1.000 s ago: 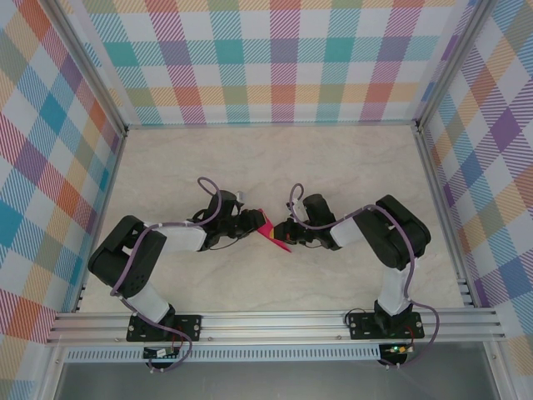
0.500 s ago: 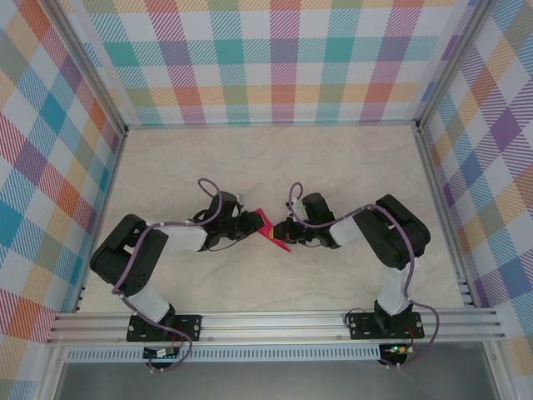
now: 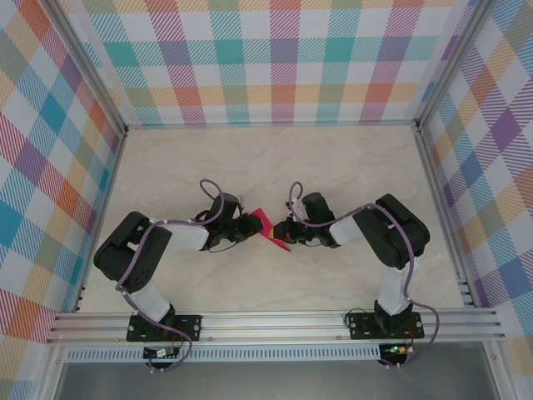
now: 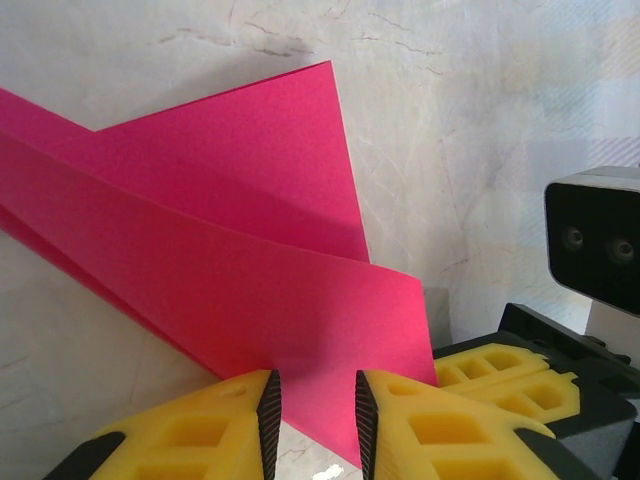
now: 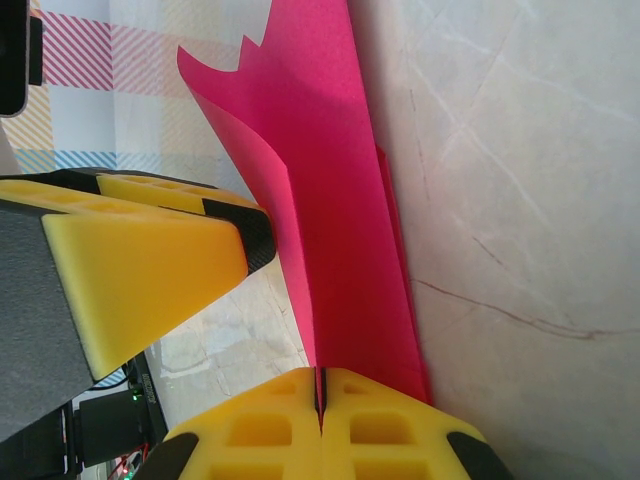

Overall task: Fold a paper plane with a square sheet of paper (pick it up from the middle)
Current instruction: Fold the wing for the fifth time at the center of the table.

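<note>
Right end effector (image 5: 321, 395) clamped tight on folded magenta-pink paper sheet (image 5: 330, 230), bottom centre of wrist frame; left end effector (image 4: 313, 405) narrow gap, straddling sheet's lower edge over pale marbled desk (image 4: 480, 120).

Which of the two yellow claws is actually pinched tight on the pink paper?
The right gripper: its jaws are pressed together on the pink paper's edge, while the left gripper's jaws stand apart with a gap.
</note>
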Controlling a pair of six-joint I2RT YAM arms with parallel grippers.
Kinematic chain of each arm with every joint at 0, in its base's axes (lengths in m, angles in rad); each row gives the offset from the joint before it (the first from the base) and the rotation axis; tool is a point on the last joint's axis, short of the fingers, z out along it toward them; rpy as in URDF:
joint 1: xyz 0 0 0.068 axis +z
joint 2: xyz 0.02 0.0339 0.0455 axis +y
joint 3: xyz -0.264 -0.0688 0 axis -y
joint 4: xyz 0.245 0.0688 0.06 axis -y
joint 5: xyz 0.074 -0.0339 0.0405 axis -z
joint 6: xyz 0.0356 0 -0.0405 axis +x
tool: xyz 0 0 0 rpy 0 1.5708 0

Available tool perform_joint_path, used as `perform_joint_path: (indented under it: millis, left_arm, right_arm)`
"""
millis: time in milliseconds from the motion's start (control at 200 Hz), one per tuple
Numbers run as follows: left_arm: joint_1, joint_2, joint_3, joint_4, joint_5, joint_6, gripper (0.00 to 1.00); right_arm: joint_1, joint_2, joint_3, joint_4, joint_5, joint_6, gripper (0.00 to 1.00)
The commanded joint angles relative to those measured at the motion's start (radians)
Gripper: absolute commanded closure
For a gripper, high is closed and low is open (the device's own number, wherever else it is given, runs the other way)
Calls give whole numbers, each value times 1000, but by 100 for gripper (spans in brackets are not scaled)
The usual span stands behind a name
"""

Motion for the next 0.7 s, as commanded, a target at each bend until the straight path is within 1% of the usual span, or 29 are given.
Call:
perform_joint_path:
  millis: [0,300,475,695]
  left_arm:
    - [-10,11,20,-10,-14,21,72]
    - [-10,-70,-8,43,12,25,71]
    - [-10,-18,26,17,7,19,72]
    - [-10,36,53,-24,-11,11,75]
  right_arm:
    - [-5,43,2,-74,29,-14,98]
    - [-5,49,8,-105,37,-25,98]
    - [-4,54,14,-120,42,-29,98]
    - [-5,57,17,-136,43,-35,98]
